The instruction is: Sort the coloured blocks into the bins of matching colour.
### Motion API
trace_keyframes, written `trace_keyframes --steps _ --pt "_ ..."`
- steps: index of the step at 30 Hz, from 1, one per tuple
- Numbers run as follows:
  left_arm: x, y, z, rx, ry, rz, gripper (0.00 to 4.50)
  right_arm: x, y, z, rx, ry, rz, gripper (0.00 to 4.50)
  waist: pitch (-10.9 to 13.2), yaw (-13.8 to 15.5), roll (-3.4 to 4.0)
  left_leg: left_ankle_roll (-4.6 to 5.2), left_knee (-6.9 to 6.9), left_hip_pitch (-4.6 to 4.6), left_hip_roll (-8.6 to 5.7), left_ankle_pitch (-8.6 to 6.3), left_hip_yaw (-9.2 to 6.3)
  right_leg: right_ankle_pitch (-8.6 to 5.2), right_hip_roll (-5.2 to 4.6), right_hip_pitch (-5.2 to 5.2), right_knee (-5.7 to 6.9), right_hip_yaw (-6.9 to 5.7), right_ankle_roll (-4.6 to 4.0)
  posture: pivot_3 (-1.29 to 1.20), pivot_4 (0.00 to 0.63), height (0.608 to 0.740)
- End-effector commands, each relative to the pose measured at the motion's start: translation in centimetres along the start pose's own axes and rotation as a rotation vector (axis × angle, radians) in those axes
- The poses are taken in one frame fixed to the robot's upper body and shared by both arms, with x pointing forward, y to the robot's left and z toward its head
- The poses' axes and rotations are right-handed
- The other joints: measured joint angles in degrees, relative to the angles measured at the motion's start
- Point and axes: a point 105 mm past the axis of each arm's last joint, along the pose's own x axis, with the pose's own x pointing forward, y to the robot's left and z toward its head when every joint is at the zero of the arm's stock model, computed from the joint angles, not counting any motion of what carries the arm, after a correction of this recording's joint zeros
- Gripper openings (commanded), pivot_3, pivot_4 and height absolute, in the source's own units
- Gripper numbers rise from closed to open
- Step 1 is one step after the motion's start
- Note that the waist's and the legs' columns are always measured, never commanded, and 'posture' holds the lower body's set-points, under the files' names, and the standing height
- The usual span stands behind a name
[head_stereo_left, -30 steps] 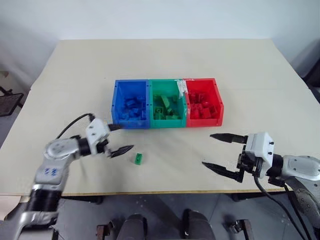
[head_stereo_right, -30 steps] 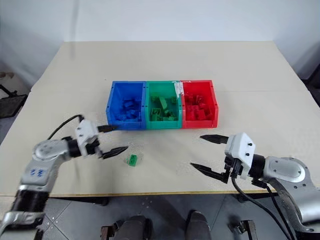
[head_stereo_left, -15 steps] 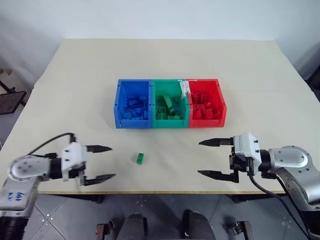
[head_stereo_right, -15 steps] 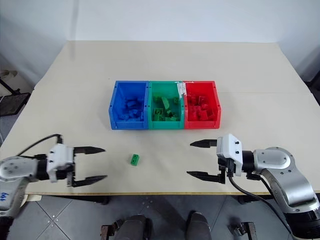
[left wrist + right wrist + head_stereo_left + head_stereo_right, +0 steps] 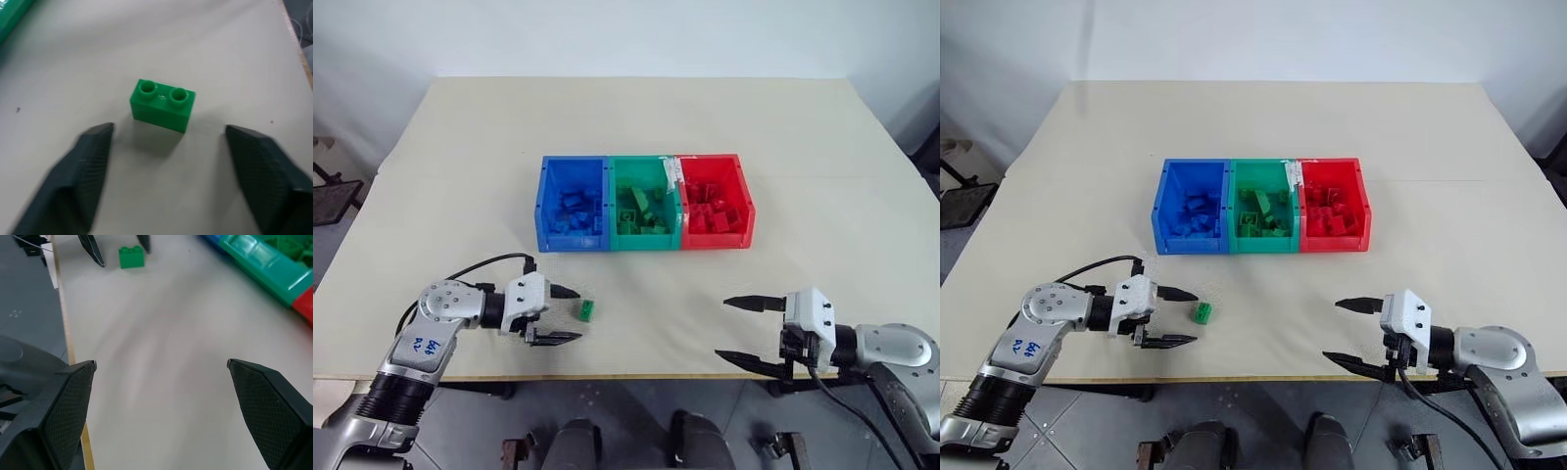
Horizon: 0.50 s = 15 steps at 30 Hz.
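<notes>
A small green block (image 5: 587, 310) with two studs lies on the table in front of the bins. My left gripper (image 5: 577, 313) is open just to its left, a black finger on either side of the line to the block (image 5: 163, 104), whose near face sits slightly beyond the fingertips (image 5: 100, 134). My right gripper (image 5: 722, 328) is open and holds nothing, low over the table near the front right edge. The blue bin (image 5: 572, 241), green bin (image 5: 646, 242) and red bin (image 5: 717, 240) stand joined in a row mid-table, each holding several blocks of its own colour.
The beige table (image 5: 636, 127) stretches wide behind and beside the bins. Its front edge (image 5: 636, 376) runs just below both grippers. A black cable (image 5: 489, 262) loops off the left wrist.
My left gripper has swung in to the right, up to the green block, and its fingers have narrowed. My right gripper has sunk toward the front edge, still open.
</notes>
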Motion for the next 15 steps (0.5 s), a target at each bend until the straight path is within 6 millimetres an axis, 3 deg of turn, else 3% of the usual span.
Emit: trace_keyframes --steps 1,6,11,15 --pt "0.3 0.5 0.6 0.029 -0.034 0.004 2.64 -0.1 0.0 0.8 -0.038 -0.027 -0.04 4.5 0.0 0.0 0.0 0.0 0.01 0.0 0.0 0.0 0.0 0.0 0.0 0.0 0.01 0.0 0.0 0.0 0.15 0.74" --pt "0.9 0.5 0.6 0.03 -0.037 0.0 1.07 0.1 0.5 0.7 -0.031 -0.028 -0.044 4.5 0.0 -0.1 0.0 0.0 0.03 -0.01 0.0 0.0 0.0 0.0 0.0 0.0 0.02 0.0 0.0 0.0 0.15 0.74" --pt "0.8 0.0 -0.2 -0.005 -0.001 -0.029 1.07 0.1 0.7 0.6 -0.026 -0.024 -0.045 4.5 0.0 -0.1 0.0 0.0 0.02 0.0 0.0 0.0 0.0 0.0 0.0 0.0 0.02 0.0 0.0 0.0 0.15 0.74" --pt "0.9 0.0 -0.2 -0.029 -0.001 -0.019 1.98 0.2 0.7 0.5 -0.026 -0.024 -0.044 4.5 0.0 -0.1 0.0 0.0 0.02 0.01 0.0 0.0 0.0 0.0 0.0 0.01 0.02 0.01 0.0 0.0 0.15 0.74"
